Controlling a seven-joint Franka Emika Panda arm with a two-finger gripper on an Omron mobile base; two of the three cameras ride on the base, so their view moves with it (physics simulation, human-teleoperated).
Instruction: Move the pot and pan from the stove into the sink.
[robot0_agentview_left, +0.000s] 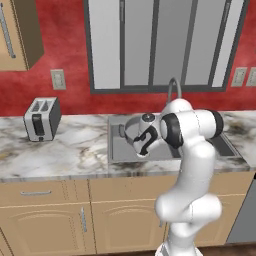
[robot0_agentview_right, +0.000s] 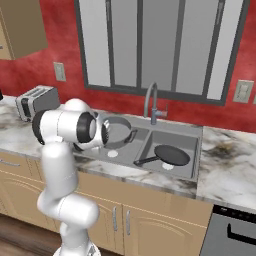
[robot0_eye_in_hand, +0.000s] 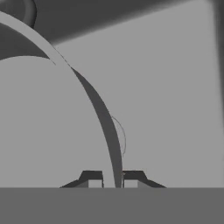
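Note:
The grey pot (robot0_agentview_right: 118, 130) hangs over the left basin of the sink (robot0_agentview_right: 145, 146), just behind my forearm. In the hand view its rim curves up from between my fingertips and its wall (robot0_eye_in_hand: 43, 127) spreads to the left. My gripper (robot0_eye_in_hand: 113, 179) is shut on that rim, with bare basin floor (robot0_eye_in_hand: 175, 109) beyond it. From the left base view the hand (robot0_agentview_left: 144, 142) reaches down into the sink (robot0_agentview_left: 117, 149). The dark pan (robot0_agentview_right: 172, 154) lies flat in the right basin, its long handle pointing front-left. A corner of the dishwasher (robot0_agentview_right: 234, 231) shows at the lower right.
The curved faucet (robot0_agentview_right: 152, 102) rises behind the divider between the basins. A toaster (robot0_agentview_left: 42, 119) stands on the marbled counter (robot0_agentview_left: 70, 150) left of the sink. A window and a red wall with outlets close off the back; a cabinet hangs at the upper left.

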